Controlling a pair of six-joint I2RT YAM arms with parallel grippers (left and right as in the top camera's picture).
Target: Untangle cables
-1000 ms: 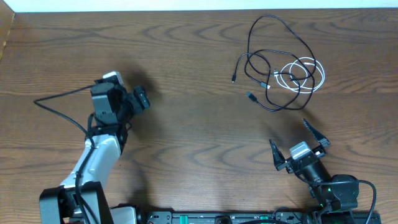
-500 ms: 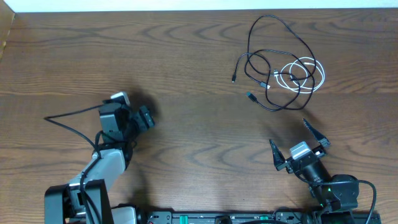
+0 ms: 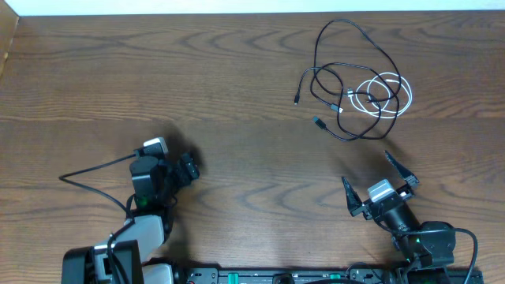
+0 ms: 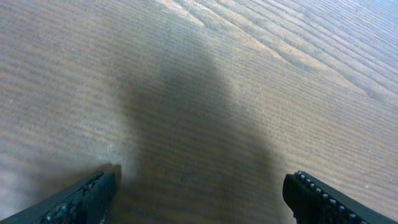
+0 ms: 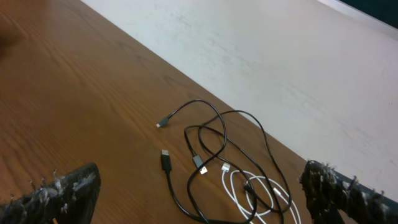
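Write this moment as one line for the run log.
black cable and white cable: tangled, untouched | left fingers: open, empty, over bare table | right fingers: open, empty, facing cables

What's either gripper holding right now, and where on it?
Nothing. The left gripper is open over bare table. The right gripper is open, short of the tangled black cable and white cable.
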